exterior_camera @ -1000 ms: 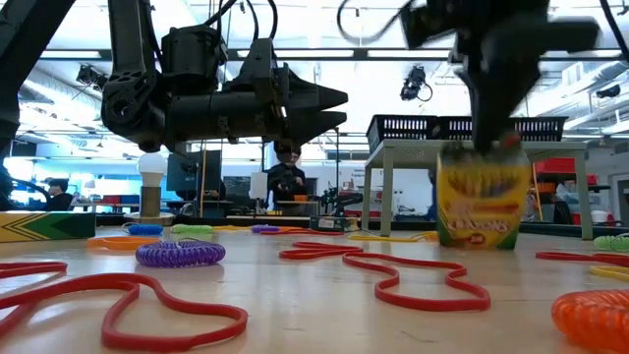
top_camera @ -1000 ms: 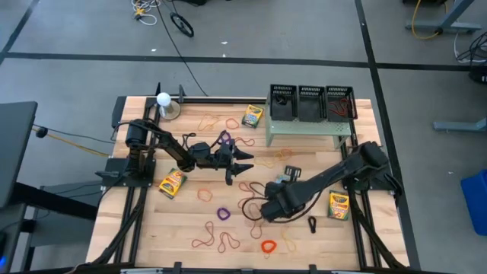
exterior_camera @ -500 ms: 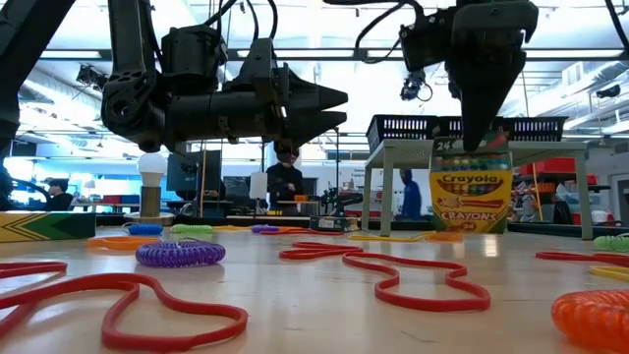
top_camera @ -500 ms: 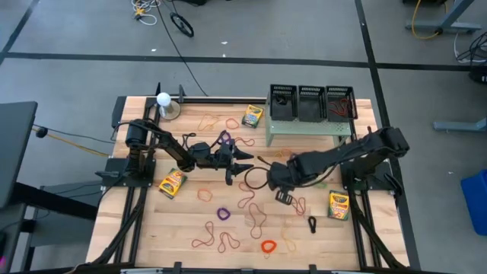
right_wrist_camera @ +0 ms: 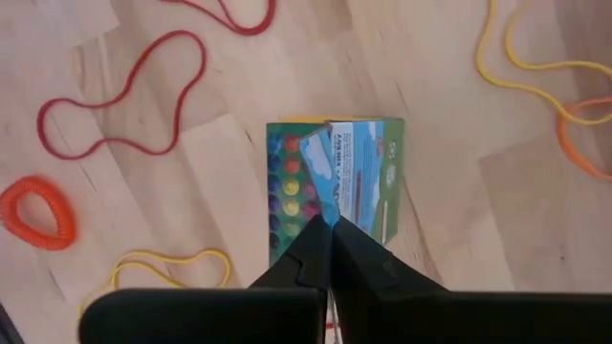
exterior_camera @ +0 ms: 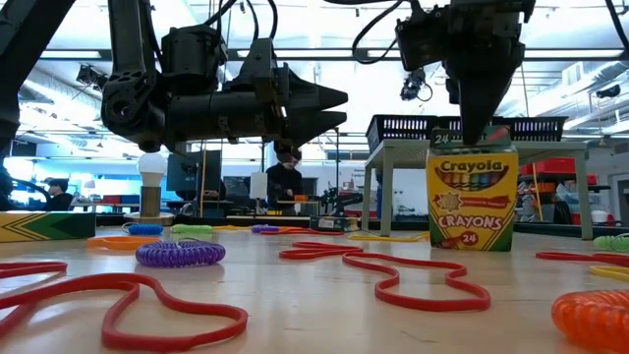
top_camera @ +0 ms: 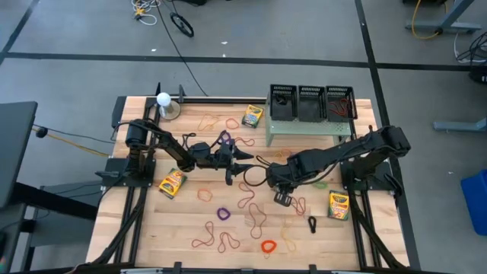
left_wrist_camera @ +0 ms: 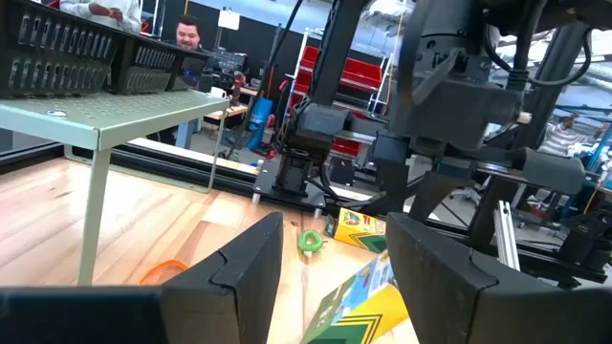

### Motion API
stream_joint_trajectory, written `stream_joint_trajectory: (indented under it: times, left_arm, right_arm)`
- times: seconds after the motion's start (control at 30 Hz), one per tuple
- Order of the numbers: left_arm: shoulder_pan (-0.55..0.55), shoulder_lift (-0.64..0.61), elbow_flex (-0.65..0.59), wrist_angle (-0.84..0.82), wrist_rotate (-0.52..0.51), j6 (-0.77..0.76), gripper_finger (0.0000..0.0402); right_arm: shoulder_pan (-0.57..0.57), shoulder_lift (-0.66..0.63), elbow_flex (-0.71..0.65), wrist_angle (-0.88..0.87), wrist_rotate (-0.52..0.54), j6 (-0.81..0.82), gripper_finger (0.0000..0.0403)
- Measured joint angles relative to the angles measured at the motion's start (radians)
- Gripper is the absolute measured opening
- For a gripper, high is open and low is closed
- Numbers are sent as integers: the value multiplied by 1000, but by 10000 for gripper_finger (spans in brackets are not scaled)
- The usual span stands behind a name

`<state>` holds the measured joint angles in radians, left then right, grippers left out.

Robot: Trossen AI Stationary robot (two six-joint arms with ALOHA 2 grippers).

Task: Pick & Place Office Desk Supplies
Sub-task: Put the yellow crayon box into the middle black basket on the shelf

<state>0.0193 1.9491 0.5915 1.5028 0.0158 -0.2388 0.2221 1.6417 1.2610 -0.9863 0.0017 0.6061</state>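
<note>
Standing upright on the tabletop (exterior_camera: 295, 295), a crayon box (exterior_camera: 472, 200) sits below the right gripper (exterior_camera: 479, 118), jaws closed, empty; left gripper (exterior_camera: 334, 108) jaws half open.

Two dark jointed arms with looping black cables and tapered, pointed fingers.

- In the high view, the right arm covers the crayon box (exterior_camera: 472, 200) below it.
- The left wrist view cuts that box off at the lower edge.
- The bins (top_camera: 312, 102) on the green stand (top_camera: 308, 129) are too small for their contents to be told.
- People (left_wrist_camera: 196, 36) in the room behind are partly hidden.
</note>
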Motion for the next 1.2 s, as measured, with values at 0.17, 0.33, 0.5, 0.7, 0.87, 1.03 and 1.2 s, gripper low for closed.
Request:
stream_joint_trajectory:
  times: [0.17,0.33,0.5,0.7,0.87,1.03,1.2]
  left_arm:
    - [0,0,0,0,0,0,195]
    - [0,0,0,0,0,0,195]
    - [0,0,0,0,0,0,195]
    - [0,0,0,0,0,0,195]
    - [0,0,0,0,0,0,195]
    - [0,0,0,0,0,0,195]
    - [0,0,0,0,0,0,195]
  right_arm:
    - [-14,0,0,1,-24,8,9]
    - [-25,0,0,0,-25,10,9]
    - [-30,0,0,-22,-1,9,9]
    - [-30,-1,1,-38,24,7,9]
    - [-30,-1,1,-39,33,7,9]
    - [-30,-1,1,-42,56,8,24]
    - [-30,0,0,-41,57,10,71]
